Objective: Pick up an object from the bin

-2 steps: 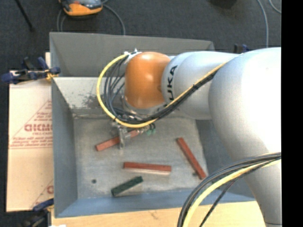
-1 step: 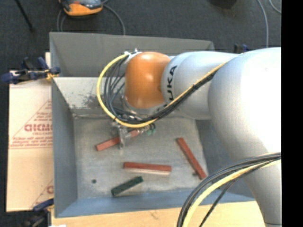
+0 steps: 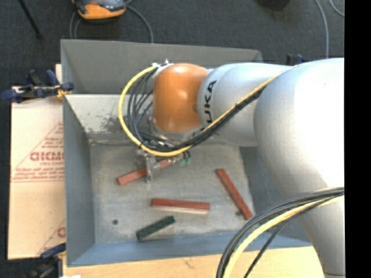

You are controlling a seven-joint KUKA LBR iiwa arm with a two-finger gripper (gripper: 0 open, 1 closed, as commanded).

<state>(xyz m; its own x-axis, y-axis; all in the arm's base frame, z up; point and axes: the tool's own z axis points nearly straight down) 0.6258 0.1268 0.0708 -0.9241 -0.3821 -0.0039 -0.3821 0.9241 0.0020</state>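
Note:
My gripper is low in the upper left part of the bin, mostly hidden under the arm's orange cover. It stands over the middle of a red stick that lies slanted on the bin floor. A bit of red shows just right of the gripper, part of that stick. A small green piece lies beside it. Further towards the front lies a red and cream stick, flat and nearly level.
A long red stick lies slanted at the right of the bin floor. A dark green stick lies near the front wall. The arm and its cables cover the back and right of the bin.

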